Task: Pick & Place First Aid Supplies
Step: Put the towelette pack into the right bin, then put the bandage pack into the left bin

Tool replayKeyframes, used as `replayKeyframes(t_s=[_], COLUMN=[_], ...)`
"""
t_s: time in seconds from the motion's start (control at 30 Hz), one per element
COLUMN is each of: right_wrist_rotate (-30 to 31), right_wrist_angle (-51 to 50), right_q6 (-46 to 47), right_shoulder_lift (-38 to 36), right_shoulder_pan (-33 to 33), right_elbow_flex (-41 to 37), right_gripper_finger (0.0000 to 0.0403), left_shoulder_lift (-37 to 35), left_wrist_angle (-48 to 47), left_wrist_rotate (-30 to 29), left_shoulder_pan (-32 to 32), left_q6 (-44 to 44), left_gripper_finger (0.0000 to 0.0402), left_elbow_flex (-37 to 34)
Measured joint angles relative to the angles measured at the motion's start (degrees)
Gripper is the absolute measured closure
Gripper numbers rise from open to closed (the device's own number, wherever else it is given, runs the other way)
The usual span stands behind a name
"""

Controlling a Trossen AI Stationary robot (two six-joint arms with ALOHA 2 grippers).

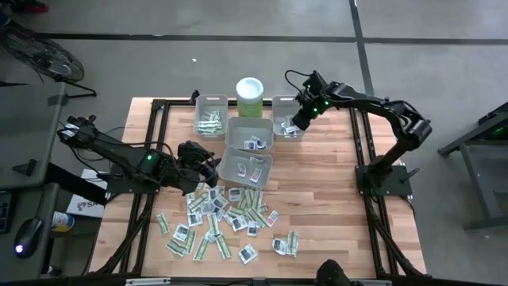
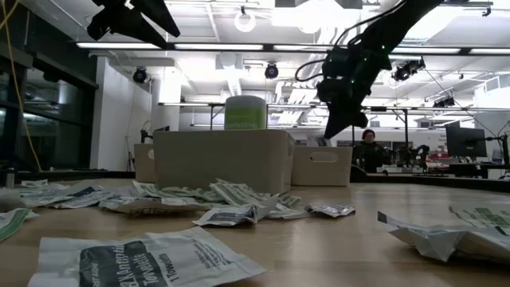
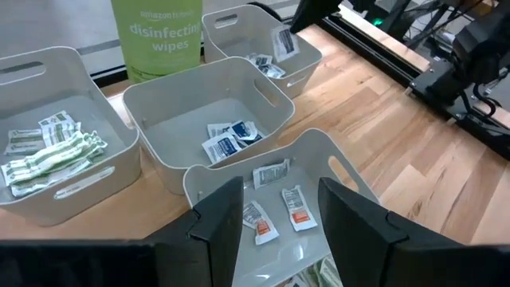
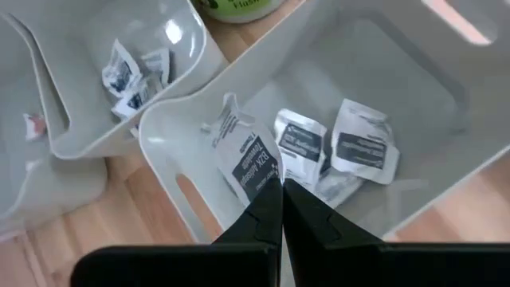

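Note:
Many first aid supplies (image 1: pixel 222 218) lie loose on the near part of the wooden table. Four grey bins stand behind them. My right gripper (image 4: pixel 279 191) hangs over the far right bin (image 1: pixel 287 117), shut on a white packet with dark print (image 4: pixel 243 155). More such packets (image 4: pixel 362 147) lie on that bin's floor. My left gripper (image 3: pixel 279 227) stands open by the left rim of the nearest bin (image 1: pixel 244 165), nothing between its fingers. That bin holds small packets (image 3: pixel 295 207). My right gripper pinches one end of the white packet (image 4: pixel 261 177) between its two shut fingertips. The fingers slant down from above. The packet (image 3: pixel 283 41) hangs below them over the far right bin, clear of the packets on its floor.
The far left bin (image 1: pixel 210 117) holds green-white strips (image 3: pixel 48 151). The middle bin (image 1: pixel 249 133) holds white and blue packets (image 3: pixel 231 139). A pale green wipes canister (image 1: pixel 249 97) stands behind the bins. Bare wood (image 1: pixel 317 191) lies to the right.

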Motion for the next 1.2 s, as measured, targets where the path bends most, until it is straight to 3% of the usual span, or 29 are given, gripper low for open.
replayKeyframes(t_s=[0.27, 0.57, 0.7, 0.97, 1.2], right_wrist_rotate=[-0.8, 0.5, -0.1, -0.7, -1.3], right_wrist_angle=[0.3, 0.4, -1.5, -13.6, -14.4], right_q6=[2.9, 5.3, 8.2, 11.1, 19.8], right_shoulder_lift=[0.0, -0.7, -3.9, -13.7, -22.9], right_shoulder_pan=[0.2, 0.1, 0.1, 6.0, 20.1], right_elbow_flex=[-0.7, -0.7, -0.2, -0.7, -10.9], right_gripper_finger=[0.0384, 0.0265, 0.0233, 0.0235, 0.0245], left_shoulder_lift=[0.0, 0.0, 0.0, 0.0, 0.0], left_wrist_angle=[-0.1, -0.4, -1.2, -1.5, -1.4], left_wrist_rotate=[0.9, 3.0, 6.0, 10.6, 11.4], left_shoulder_pan=[0.0, 0.0, 0.0, 0.0, 0.0], left_q6=[0.3, 0.9, 0.9, 4.2, 6.7], left_gripper_finger=[0.0239, 0.0239, 0.0239, 0.0239, 0.0239], left_elbow_flex=[0.0, 0.0, 0.0, 0.0, 0.0])
